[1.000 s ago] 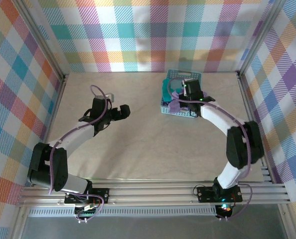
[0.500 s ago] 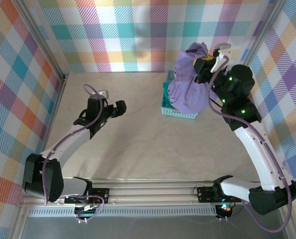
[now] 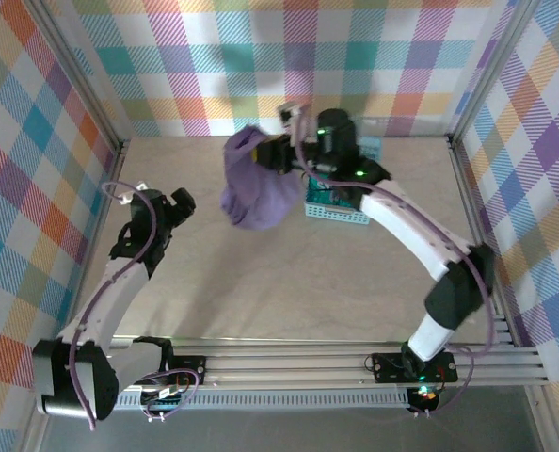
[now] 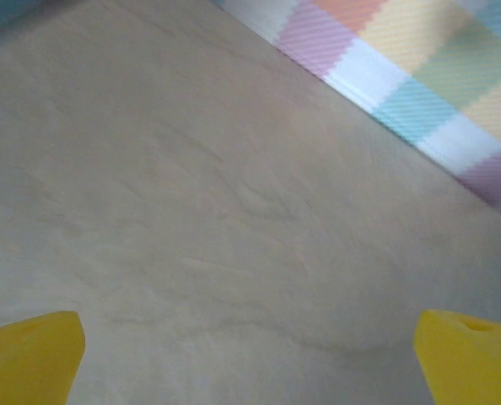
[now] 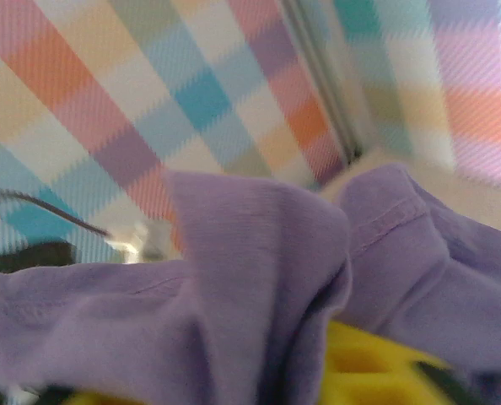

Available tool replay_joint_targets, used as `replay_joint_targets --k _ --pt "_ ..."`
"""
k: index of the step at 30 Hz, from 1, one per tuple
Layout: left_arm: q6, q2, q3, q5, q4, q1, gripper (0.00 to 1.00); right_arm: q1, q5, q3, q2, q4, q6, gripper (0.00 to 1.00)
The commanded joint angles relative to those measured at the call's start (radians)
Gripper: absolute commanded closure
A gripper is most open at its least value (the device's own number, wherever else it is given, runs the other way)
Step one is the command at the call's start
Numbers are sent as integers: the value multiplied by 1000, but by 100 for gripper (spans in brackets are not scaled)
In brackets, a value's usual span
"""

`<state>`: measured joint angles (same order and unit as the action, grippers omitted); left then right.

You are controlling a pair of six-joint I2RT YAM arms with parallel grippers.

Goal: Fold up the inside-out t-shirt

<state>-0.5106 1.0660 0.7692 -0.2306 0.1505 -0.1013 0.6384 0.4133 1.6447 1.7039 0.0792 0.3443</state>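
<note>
The inside-out t-shirt point(image 3: 254, 193) is a lavender bundle hanging in the air over the back middle of the table, left of the teal basket point(image 3: 341, 209). My right gripper point(image 3: 279, 151) is at the bundle's top. In the right wrist view the purple cloth point(image 5: 259, 253) drapes over the yellow fingers point(image 5: 377, 363) and hides the gap between them. My left gripper point(image 3: 180, 200) hovers over bare table at the left, well apart from the shirt, its yellow fingertips point(image 4: 31, 359) spread wide with nothing between them.
The small teal basket stands at the back right, just behind the right arm's forearm point(image 3: 411, 231). Checked walls point(image 3: 261, 66) close in the back and both sides. The tabletop point(image 3: 289, 282) in front of the shirt is bare and marbled.
The right arm has lifted the shirt out of the basket and swung it left, over the table's back middle. The left arm has drawn back toward the left wall.
</note>
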Motion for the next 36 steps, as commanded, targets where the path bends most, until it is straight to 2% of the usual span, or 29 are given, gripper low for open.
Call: replay_joint_targets --k 1,2,4,8,9,14,18,28,33,36 --pt "-47 -107 2 -82 79 8 0 -7 -60 62 98 169 -55 26" --pt "-45 -130 -5 -63 75 8 0 -8 -140 69 113 218 -104 18" --pt "-48 -160 -25 -1 47 8 0 -15 -337 33 120 239 -191 10" --pt "-73 -120 -53 113 -6 5 0 -61 -582 15 165 279 -255 9" --pt "-78 -99 -54 133 -14 4 0 -68 -604 26 186 299 -258 10" --pt "-90 22 -28 200 -29 -11 0 -78 -627 113 322 375 -273 13" --pt "-77 54 -15 217 -31 -32 0 -104 -668 125 367 378 -263 17" --pt "-37 71 -25 209 -47 -68 0 -121 -591 136 427 383 -234 20" --pt "-26 86 -16 212 -42 -74 0 -129 -589 184 489 406 -240 29" --pt "-19 86 -13 211 -34 -75 0 -163 -607 201 499 424 -241 41"
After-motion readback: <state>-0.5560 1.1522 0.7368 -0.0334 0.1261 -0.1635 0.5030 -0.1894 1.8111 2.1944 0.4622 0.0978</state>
